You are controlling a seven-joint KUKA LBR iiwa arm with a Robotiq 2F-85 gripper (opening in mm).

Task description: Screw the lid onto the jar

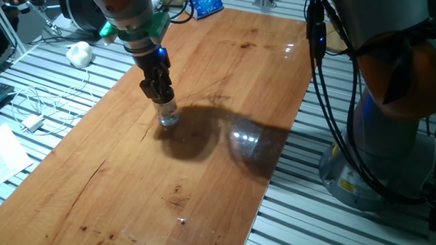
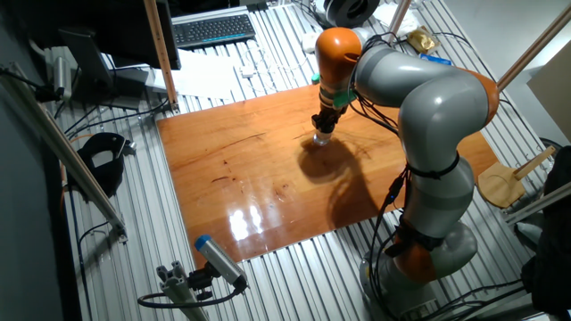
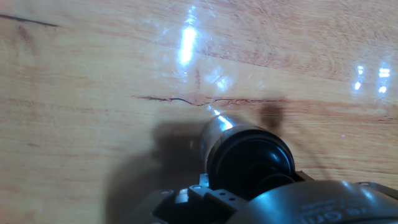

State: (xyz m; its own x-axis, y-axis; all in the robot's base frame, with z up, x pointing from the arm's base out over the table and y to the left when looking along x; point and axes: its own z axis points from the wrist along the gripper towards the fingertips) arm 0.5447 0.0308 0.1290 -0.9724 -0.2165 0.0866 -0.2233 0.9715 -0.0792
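Observation:
The clear glass jar (image 1: 167, 115) stands upright on the wooden board (image 1: 205, 174), left of its middle. It also shows in the other fixed view (image 2: 320, 139). My gripper (image 1: 159, 93) points straight down over the jar, its black fingers closed at the jar's mouth on the black lid, which they mostly hide in both fixed views. In the hand view the round black lid (image 3: 247, 160) sits on top of the jar's glass wall (image 3: 217, 129), low and right of centre. I cannot tell whether the lid is fully seated on the neck.
A white lump (image 1: 79, 53) and loose white cables (image 1: 36, 114) lie on the slatted bench left of the board. A blue packet (image 1: 206, 3) lies behind it. The arm's base (image 1: 378, 131) with hanging black cables stands at the right. A keyboard (image 2: 212, 29) lies at the far left edge.

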